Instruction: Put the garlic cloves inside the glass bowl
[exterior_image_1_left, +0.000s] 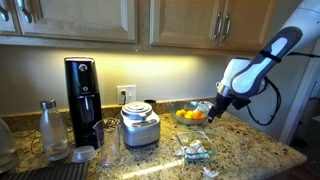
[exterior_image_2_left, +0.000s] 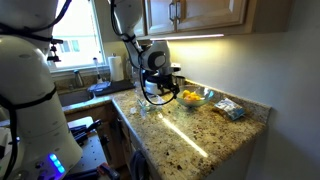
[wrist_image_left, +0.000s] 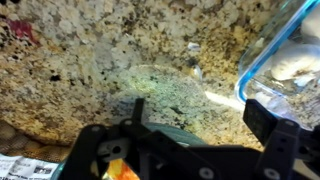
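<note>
The gripper (wrist_image_left: 200, 112) hangs spread wide and empty — the glass bowl (wrist_image_left: 285, 45) lies just beyond one finger.

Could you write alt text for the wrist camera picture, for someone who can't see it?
An open black gripper hangs empty over a speckled granite counter. At upper right is the edge of the glass bowl, something whitish inside.

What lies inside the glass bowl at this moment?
Whitish lumps, probably garlic cloves, lie inside the glass bowl. The end effector covers its near edge; their number is unclear.
</note>
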